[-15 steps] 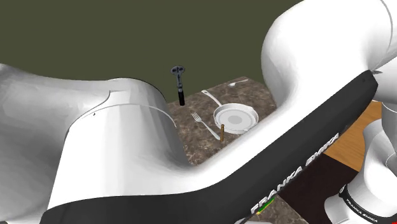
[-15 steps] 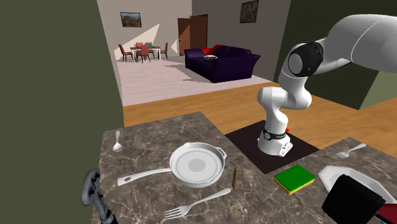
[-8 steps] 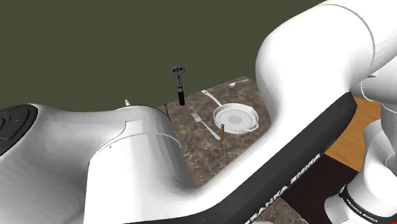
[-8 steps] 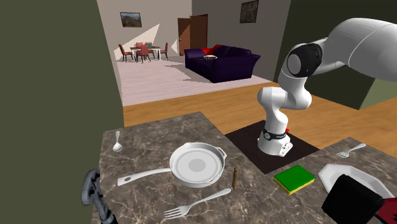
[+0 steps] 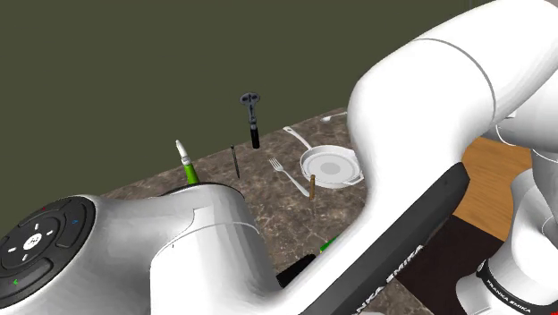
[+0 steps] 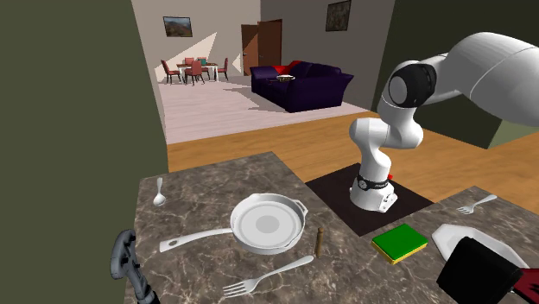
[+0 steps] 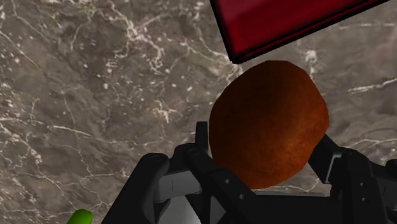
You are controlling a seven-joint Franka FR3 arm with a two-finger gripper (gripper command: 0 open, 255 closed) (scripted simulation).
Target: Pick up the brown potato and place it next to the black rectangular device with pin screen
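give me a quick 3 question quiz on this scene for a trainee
1. True or false: the gripper is shut on the potato.
2. In the second exterior view, what lies between the pan and the green block? A a brown stick B a spoon C a cup
3. In the wrist view, what colour is the box beside the potato?
Key: 1 true; 2 A; 3 dark red

Arm point(image 6: 380, 142) rises upright from the base, bends at the dark elbow joint and reaches off the second exterior view's right edge. I read the gripper point(image 7: 264, 153) as closed: both fingers point(image 7: 202, 146) pressed against the brown potato point(image 7: 270, 114), holding it.
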